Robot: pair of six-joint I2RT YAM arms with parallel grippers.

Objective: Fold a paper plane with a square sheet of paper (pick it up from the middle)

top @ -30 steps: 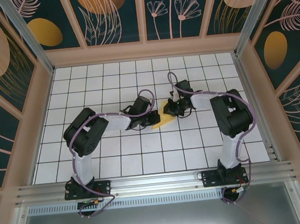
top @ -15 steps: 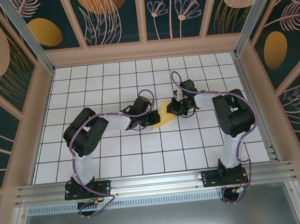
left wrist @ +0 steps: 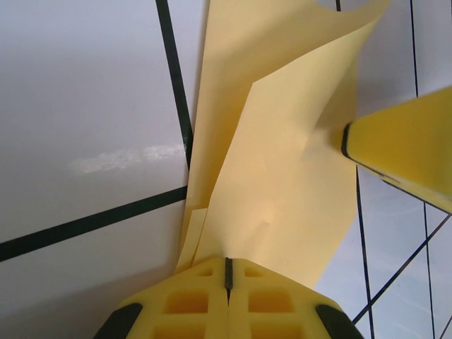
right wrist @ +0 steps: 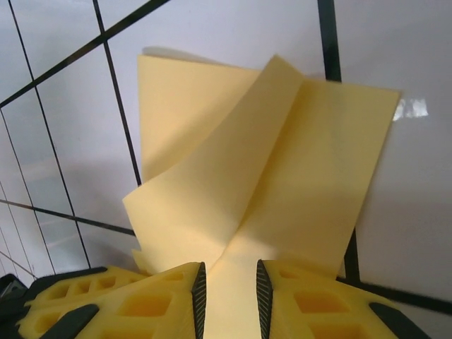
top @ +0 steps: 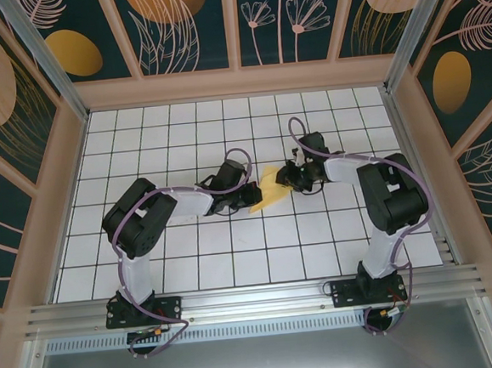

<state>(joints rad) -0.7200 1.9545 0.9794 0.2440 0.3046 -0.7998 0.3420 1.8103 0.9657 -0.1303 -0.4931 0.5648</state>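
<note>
The yellow sheet of paper lies mid-table, folded into layers with a centre crease and one flap curling upward. My left gripper comes at it from the left and is shut on its near edge; the paper fans out from the closed fingertips. My right gripper is at the paper's right end. Its jaws stand a little apart with the paper's crease running between them. One right finger shows in the left wrist view, touching the sheet.
The white grid table is ringed by a low wooden rim and dark patterned walls. Both arms' forearms reach inward over the middle rows. Open tiles lie along the back and front rows.
My right gripper's jaws have parted off the paper, and the right arm has shifted slightly to the right. The left gripper has stayed shut on the sheet in the same place.
</note>
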